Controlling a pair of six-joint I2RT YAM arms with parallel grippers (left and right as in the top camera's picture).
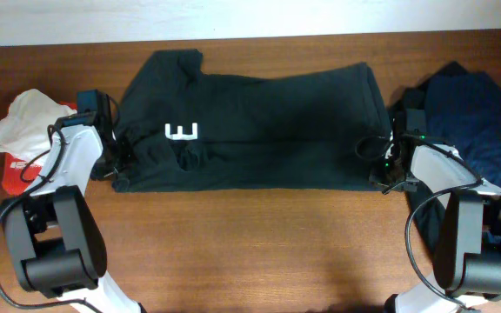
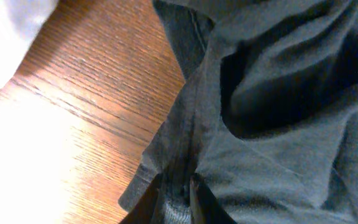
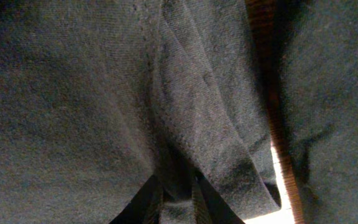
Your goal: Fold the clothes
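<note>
Our left fingers (image 2: 196, 194) clamped the dark shirt (image 1: 259, 122) at frame left — our right fingers (image 3: 204, 198) pinched it at frame right. It lay across the bench (image 1: 250, 252).

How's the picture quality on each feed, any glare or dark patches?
Overhead: even light, sharp, though the dark shirt hides fold detail. Left wrist: glare washes out the table at lower left. Right wrist: dim, shirt fills the frame, slightly soft.

You have two tools, the left tool (image 1: 116, 168) and the right tool (image 1: 388, 170), with one dark green shirt (image 1: 259, 122) between them. Outside the right tool you count one navy garment (image 1: 481, 104); outside the left tool, one white cloth (image 1: 24, 117) and one red item (image 1: 11, 174).
</note>
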